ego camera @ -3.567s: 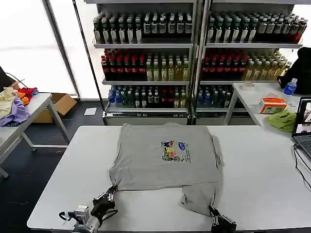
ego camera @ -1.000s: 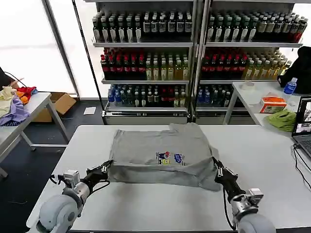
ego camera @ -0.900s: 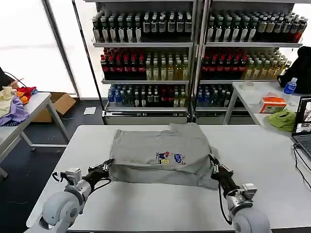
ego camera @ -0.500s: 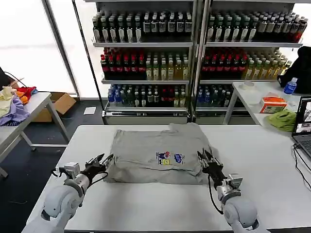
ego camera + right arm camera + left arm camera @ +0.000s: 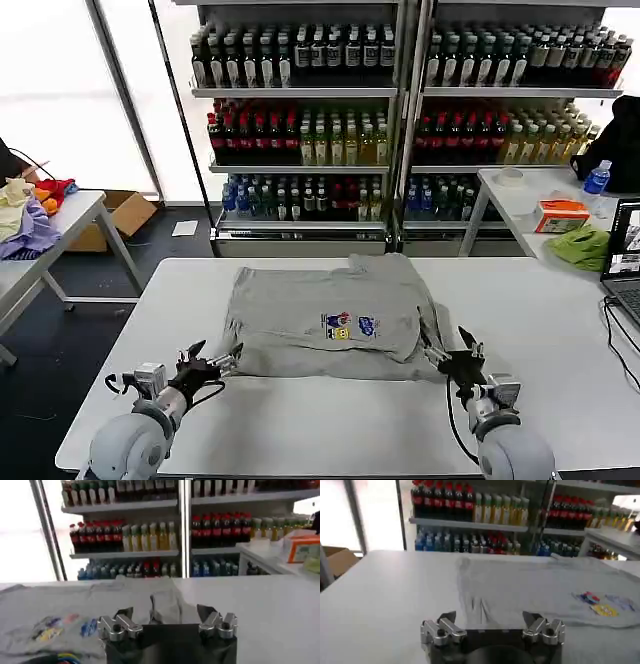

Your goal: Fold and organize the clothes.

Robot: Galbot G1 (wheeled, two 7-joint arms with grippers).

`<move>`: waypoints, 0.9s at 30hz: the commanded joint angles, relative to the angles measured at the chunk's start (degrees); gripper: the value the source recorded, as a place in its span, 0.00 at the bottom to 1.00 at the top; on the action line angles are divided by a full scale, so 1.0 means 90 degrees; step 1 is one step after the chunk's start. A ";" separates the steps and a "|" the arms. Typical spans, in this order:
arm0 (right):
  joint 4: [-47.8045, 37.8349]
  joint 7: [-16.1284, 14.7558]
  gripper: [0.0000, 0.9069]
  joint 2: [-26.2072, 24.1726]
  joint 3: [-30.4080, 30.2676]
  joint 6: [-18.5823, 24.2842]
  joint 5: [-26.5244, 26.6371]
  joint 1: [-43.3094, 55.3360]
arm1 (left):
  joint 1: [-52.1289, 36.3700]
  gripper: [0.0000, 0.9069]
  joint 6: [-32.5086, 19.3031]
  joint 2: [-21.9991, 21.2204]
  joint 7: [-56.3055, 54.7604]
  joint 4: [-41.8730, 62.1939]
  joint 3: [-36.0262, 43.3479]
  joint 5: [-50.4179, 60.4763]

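Observation:
One light grey shirt (image 5: 320, 300) lies partly folded on the white table (image 5: 300, 420), its small multicoloured print (image 5: 348, 326) facing up close to the near folded edge. My left gripper (image 5: 212, 356) hovers open just off the shirt's near left corner, holding nothing. In the left wrist view the left gripper (image 5: 490, 617) has the grey shirt (image 5: 535, 585) ahead of it. My right gripper (image 5: 455, 353) is open beside the near right corner. From the right wrist, the right gripper (image 5: 165, 611) faces a bunched sleeve fold (image 5: 167, 602) of the shirt (image 5: 65, 607).
Shelves of bottles (image 5: 400, 110) stand behind the table. A side table at the right carries an orange box (image 5: 561, 216), a lime-green cloth (image 5: 583, 247) and a laptop (image 5: 626, 265). Another table with loose clothes (image 5: 30, 220) stands at the left.
Both grippers carried the shirt's near hem over toward the far side, folding it. They have since let go, opened and drawn back toward the table's near edge.

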 commanded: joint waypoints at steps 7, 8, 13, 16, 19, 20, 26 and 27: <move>0.0128 0.0174 0.00 0.0133 -0.0194 -0.0328 -0.0332 -0.0462 | 0.0291 0.49 -0.0163 -0.0280 0.0043 0.0347 0.0054 0.0262; 0.0043 0.0188 0.00 0.0137 -0.0223 -0.0328 -0.0336 -0.0429 | 0.0284 0.22 -0.0176 -0.0298 0.0048 0.0401 0.0055 0.0264; -0.0121 0.0177 0.00 0.0148 -0.0251 -0.0363 -0.0250 -0.0351 | 0.0283 0.04 -0.0288 -0.0341 0.0109 0.0510 0.0044 0.0276; -0.0178 0.0184 0.00 0.0154 -0.0250 -0.0405 -0.0120 -0.0321 | 0.0289 0.04 -0.0328 -0.0368 0.0092 0.0523 0.0034 0.0275; -0.0291 0.0166 0.00 0.0147 -0.0237 -0.0414 -0.0080 -0.0293 | 0.0293 0.04 -0.0396 -0.0372 0.0064 0.0582 0.0015 0.0285; -0.0301 0.0157 0.00 0.0145 -0.0212 -0.0410 0.0005 -0.0293 | 0.0313 0.04 -0.0442 -0.0372 0.0055 0.0573 -0.0007 0.0282; -0.0204 0.0041 0.00 0.0084 -0.0119 -0.0325 0.0285 -0.0357 | 0.0483 0.04 -0.0558 -0.0363 0.0053 0.0319 -0.0053 0.0232; -0.0192 0.0002 0.00 0.0067 -0.0101 -0.0317 0.0309 -0.0374 | 0.0504 0.03 -0.0563 -0.0375 0.0056 0.0282 -0.0055 0.0229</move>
